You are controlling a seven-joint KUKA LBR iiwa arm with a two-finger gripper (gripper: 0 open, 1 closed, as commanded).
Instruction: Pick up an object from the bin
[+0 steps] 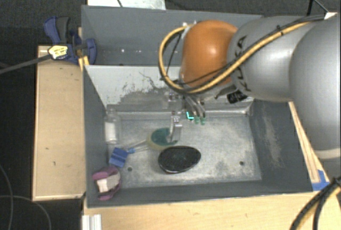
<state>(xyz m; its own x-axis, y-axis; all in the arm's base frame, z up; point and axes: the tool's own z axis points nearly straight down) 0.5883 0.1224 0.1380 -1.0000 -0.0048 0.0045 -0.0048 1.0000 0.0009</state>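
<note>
My gripper (174,130) hangs near the middle of the bin, just below the orange cover. One finger reaches down to a small round teal lid-like disc (158,138) with a pale handle running off to its left. A flat black oval stone-like thing (179,159) lies right in front of the disc, close below the fingertip. Nothing shows between the fingers.
A clear small bottle (111,130) lies by the left wall. A blue clip (119,157) sits at the handle's left end, and a pink and white bundle (107,181) rests in the front left corner. The arm covers the bin's back right.
</note>
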